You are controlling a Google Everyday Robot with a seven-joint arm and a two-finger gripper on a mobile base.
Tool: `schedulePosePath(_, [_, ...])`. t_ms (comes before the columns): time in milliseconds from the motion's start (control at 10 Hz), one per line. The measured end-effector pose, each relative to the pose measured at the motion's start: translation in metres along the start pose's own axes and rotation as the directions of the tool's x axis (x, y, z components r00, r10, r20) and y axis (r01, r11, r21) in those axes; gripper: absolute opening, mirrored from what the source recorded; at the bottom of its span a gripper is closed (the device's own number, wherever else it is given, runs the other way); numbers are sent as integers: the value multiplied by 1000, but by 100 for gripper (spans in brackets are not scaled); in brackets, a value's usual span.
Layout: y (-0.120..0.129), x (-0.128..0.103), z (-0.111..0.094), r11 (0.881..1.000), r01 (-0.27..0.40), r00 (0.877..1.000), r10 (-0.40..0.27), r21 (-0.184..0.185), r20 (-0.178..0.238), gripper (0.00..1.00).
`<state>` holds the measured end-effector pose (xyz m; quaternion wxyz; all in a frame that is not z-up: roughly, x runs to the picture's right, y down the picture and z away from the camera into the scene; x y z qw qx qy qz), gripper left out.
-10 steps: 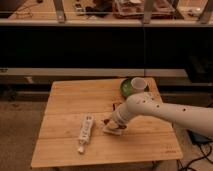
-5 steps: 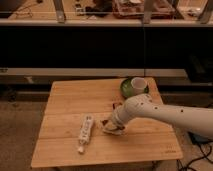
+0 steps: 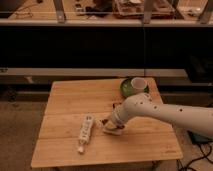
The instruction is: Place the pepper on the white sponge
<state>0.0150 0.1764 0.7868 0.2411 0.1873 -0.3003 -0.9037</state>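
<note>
Now the white arm [image 3: 165, 113] is reaching in from the right edge of the wooden table [image 3: 65, 102]. The gripper [image 3: 111, 123] is hanging low over the white sponge [image 3: 114, 131], near the middle of the table toward its front edge. The pepper [image 3: 105, 121] is showing as a small red bit at the gripper's tip, right above the sponge. A long white tube [image 3: 85, 132] is lying to the left, and a green bowl [image 3: 131, 87] with a white cup [image 3: 138, 83] is sitting by the back right corner.

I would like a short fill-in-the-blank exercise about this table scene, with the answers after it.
1. The hand is low over the white ____, near the middle of the table.
2. The long white tube lies to the ____ of the hand in the picture.
3. The white cup stands on a ____ bowl.

Answers: sponge; left; green
</note>
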Motion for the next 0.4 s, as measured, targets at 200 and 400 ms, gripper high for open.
schedulePosePath(200, [0,0,2,1000,8,1000,-8,5,7,32])
schedulePosePath(400, [2,-3,2,1000,15,1000,-15,2,16,52])
